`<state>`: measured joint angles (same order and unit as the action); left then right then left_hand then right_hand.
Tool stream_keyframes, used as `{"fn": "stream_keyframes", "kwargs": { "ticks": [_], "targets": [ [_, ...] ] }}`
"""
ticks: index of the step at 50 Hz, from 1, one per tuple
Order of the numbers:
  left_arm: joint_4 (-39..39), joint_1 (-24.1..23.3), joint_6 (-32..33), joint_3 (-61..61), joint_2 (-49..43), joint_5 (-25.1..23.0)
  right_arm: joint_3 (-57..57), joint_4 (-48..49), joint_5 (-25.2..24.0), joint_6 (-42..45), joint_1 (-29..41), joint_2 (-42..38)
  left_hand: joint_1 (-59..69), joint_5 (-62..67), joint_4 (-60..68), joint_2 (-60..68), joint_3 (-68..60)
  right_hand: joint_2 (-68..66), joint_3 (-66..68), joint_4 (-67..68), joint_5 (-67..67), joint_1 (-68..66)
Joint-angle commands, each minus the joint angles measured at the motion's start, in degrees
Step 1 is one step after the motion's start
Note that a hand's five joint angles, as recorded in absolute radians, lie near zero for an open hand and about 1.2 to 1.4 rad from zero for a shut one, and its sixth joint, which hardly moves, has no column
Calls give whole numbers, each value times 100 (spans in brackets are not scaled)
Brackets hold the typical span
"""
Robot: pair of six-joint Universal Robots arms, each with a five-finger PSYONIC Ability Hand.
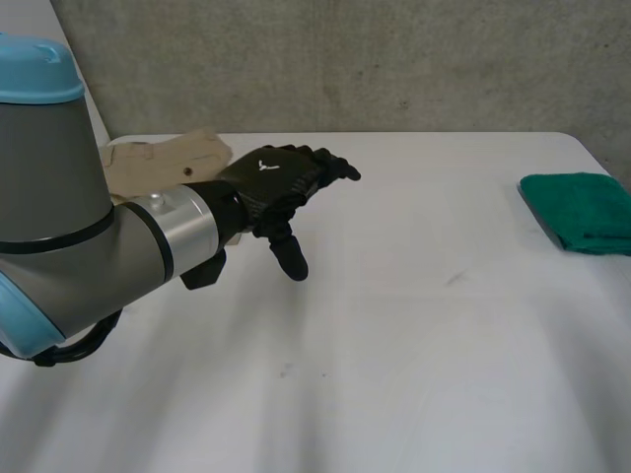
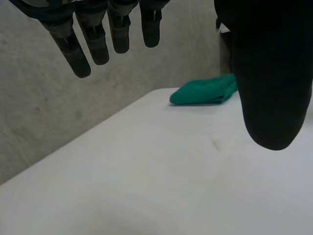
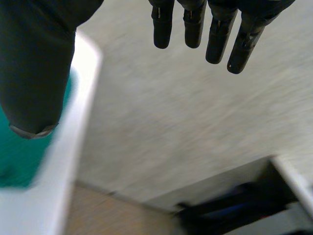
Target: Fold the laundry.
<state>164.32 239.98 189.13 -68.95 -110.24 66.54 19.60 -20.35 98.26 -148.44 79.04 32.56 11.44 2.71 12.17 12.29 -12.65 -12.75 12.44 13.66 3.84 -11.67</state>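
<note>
**Both hands released, two cloths lying apart on the table**

Head view: The left arm reaches in over the white table. The left hand hangs above bare tabletop with its fingers stretched out straight and its thumb pointing down. It grasps nothing. A beige cloth lies at the far left of the table, just behind the hand and partly hidden by the arm. It is loosely laid, not squared up. A green cloth lies folded at the table's right edge, well apart from the hand and from the beige cloth. A grey wall stands behind the table.

Left wrist view: The left hand's fingers hang straight and spread, and the thumb stands well apart from them. Nothing sits between them, so the hand is released. The green cloth sits far beyond the fingertips, on the table near its far end, with the wall beside it.

Right wrist view: The right hand is released as well. Its fingers are straight, its thumb is held wide, and there is nothing in the gap. The green cloth lies under the thumb, on the table close to its edge. The fingers hang out past that edge.
</note>
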Motion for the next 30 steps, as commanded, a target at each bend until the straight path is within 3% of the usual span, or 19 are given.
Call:
{"fn": "stream_keyframes", "kwargs": {
  "ticks": [1,5,11,16,22,30],
  "targets": [
    [522,181,-43,-13,170,455,832,1233,-78,-132,495,1356,113,-14,40,28,8,275,-244,-366,-384,167],
    [812,549,1,39,187,895,1850,1830,-744,-439,1417,1918,130,3,57,45,-8,275,-244,-366,-384,167],
    [1278,1349,194,197,-120,913,4204,2806,-1852,-484,2561,2955,130,3,57,45,-8,275,-244,-366,-384,167],
    [1454,1956,1001,672,-919,860,5657,3221,-2548,-458,3414,3274,130,3,57,45,-8,275,-244,-366,-384,167],
    [1410,2641,2161,1488,-2253,509,6705,3204,-2681,-326,3732,3432,130,3,57,45,-8,275,-244,-366,-384,167],
    [1559,2984,2392,2402,-3485,114,7725,3248,-2716,-124,3662,3467,12,-114,-61,-72,109,275,-244,-366,-384,167]
  ]
}}
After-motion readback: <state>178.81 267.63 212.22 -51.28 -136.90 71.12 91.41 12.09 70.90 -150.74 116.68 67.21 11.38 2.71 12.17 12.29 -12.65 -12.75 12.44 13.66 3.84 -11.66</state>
